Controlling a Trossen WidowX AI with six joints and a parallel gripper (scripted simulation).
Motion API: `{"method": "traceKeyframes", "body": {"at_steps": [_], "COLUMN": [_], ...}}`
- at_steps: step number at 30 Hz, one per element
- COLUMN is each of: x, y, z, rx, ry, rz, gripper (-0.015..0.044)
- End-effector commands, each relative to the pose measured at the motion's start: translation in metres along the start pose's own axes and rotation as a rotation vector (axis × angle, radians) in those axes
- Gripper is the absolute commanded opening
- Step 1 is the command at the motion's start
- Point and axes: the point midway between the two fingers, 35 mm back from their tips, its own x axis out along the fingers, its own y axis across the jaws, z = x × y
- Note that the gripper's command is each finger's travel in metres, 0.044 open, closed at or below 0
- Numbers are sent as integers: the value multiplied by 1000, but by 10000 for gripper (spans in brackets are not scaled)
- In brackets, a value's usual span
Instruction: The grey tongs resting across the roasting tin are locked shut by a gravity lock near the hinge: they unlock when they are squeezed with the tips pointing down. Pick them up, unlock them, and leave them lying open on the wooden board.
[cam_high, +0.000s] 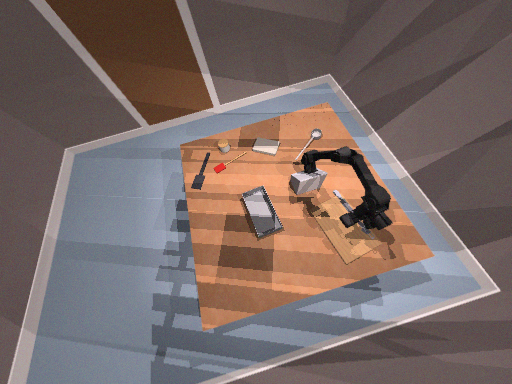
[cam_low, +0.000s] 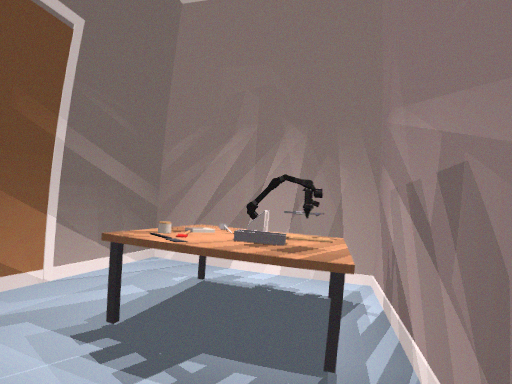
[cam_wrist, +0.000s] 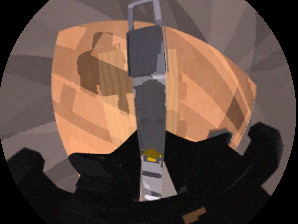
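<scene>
Above the wooden board, level grey tongs between fingers.

Grey-brown walls, a brown door at far left, pale blue floor, and a dark-legged wooden tabletop at centre.

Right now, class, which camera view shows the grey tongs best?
The wrist view: the tongs fill the middle, running up from the end effector. The exterior view shows them small, level above the table. The top view shows only a sliver over the wooden board.
</scene>
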Motion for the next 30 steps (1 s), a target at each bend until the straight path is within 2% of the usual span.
{"method": "traceKeyframes", "body": {"at_steps": [1, 9, 30], "x": [-1, 1, 36], "y": [1, 1, 1], "z": [-1, 0, 3], "rx": [-7, -7, -7], "ry": [12, 12, 12], "rz": [4, 4, 4], "gripper": [-150, -150, -150]}}
